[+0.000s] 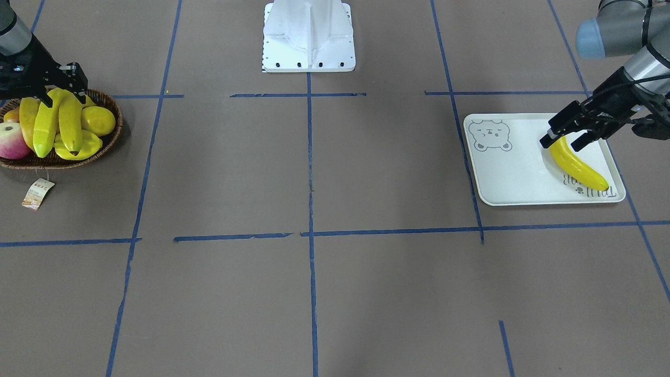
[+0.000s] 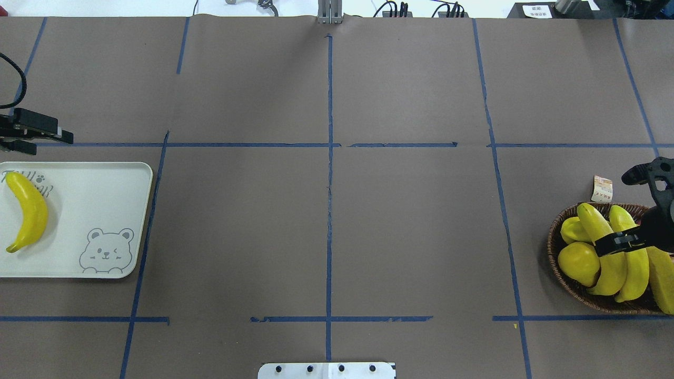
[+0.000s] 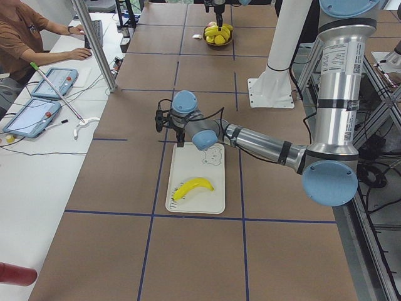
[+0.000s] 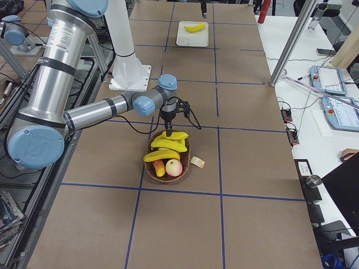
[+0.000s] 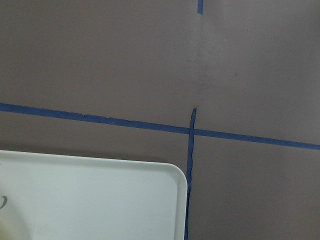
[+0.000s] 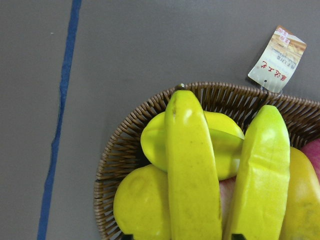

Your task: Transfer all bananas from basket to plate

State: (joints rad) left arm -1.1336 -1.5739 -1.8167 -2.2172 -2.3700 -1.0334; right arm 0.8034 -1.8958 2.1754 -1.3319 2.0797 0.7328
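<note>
- Bananas: one lies flat on the plate (image 2: 95, 200), at the lettered end and well away from the bear drawing. Call it banana on plate (image 1: 578, 167).
- Three more are in the basket (image 6: 112, 170), not yet moved. Two glossy ones are on top: the middle banana (image 6: 192, 175) and the greener banana (image 6: 260, 175) beside it. A duller brownish banana (image 2: 661, 279) sits at the basket's outer side.
- The top pair rests on a lemon (image 2: 578, 262) and a starfruit (image 6: 152, 145). An apple (image 1: 11, 141) is at the far side, and a price tag (image 6: 276, 59) lies on the table (image 1: 314, 293) just outside the rim.
- Right gripper (image 1: 64, 98): down over the basket. In the wrist view the dark fingers show at either side of the middle banana, spread, with a gap on the lemon side, so not pinching yet.
- Left gripper (image 1: 561, 145): fingers spread and empty. The overhead view puts it past the plate's far edge, apart from the banana there.
- Handling, my read: the skins are glossy, so likely slick. They look rigid and light, and the curve means an end grip would let one swing.
- Best hold: across the thick mid-body, with the fingers square to the banana's length. Lift straight up so the neighbour and the lemon are not dragged out.
</note>
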